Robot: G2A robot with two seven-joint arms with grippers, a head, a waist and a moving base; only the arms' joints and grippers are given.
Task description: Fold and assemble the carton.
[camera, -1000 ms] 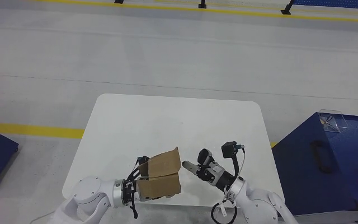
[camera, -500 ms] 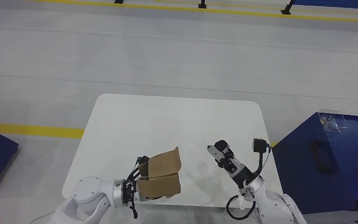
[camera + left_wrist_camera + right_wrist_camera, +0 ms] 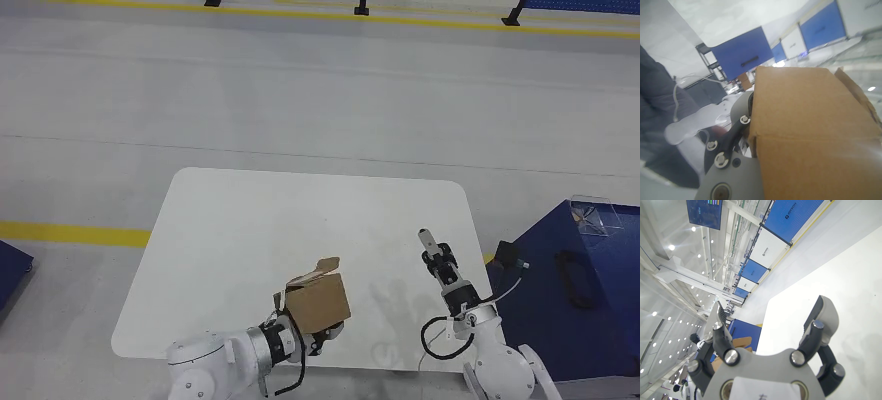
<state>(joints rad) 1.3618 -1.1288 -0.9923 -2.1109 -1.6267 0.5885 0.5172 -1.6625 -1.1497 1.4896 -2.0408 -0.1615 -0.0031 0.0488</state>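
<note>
- While the left gripper point(image 3: 298, 328) clamps the brown carton point(image 3: 318, 303) between its fingers, the box sits over the near edge of the white table point(image 3: 250, 230), slightly left of the table's middle.
- From the top view, the carton is squared up into a box shape, with one flap point(image 3: 325, 266) standing open at its far end.
- Seen from the left wrist, the carton point(image 3: 810, 123) presses right against the gripper's black finger linkage point(image 3: 728, 140), and the loose flap point(image 3: 853, 91) juts out at the far corner.
- Over the table's right side, the right gripper point(image 3: 432, 245) stands well apart from the carton, pointing toward the far edge.
- Its own wrist view shows the right gripper point(image 3: 770, 306) spread wide with nothing between the ribbed pads point(image 3: 814, 311), and the bare tabletop point(image 3: 829, 285) beyond them.
</note>
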